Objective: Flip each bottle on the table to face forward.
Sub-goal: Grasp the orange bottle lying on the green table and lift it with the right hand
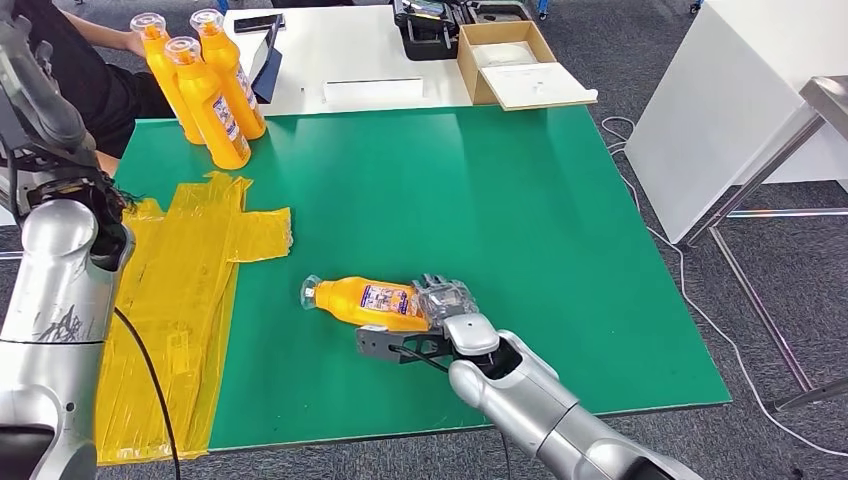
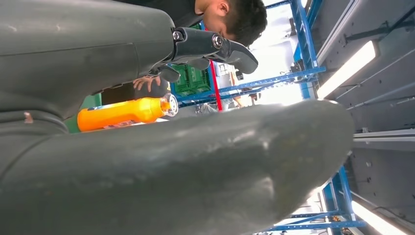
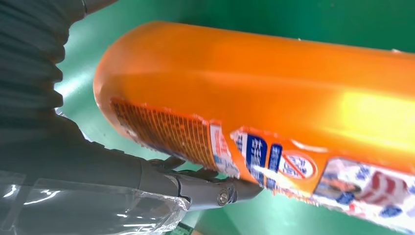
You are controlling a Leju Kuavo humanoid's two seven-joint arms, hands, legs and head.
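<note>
An orange bottle (image 1: 365,301) with a clear cap lies on its side on the green table (image 1: 520,220), cap toward the left. My right hand (image 1: 440,322) grips its base end, with plastic-covered fingers over the top and the thumb against the near side. Close up, the bottle (image 3: 274,98) shows its torn label, and a finger is by it. Three more orange bottles (image 1: 205,85) stand upright at the table's far left corner. My left hand (image 1: 40,95) is raised off the table's left edge, holding nothing, with its fingers (image 2: 215,46) apart.
Yellow tape sheets (image 1: 185,290) cover the table's left side. A person (image 1: 70,60) sits at the far left with a hand by the standing bottles. Behind is a white table (image 1: 350,60) with a cardboard box (image 1: 515,62) and a dark case (image 1: 430,30).
</note>
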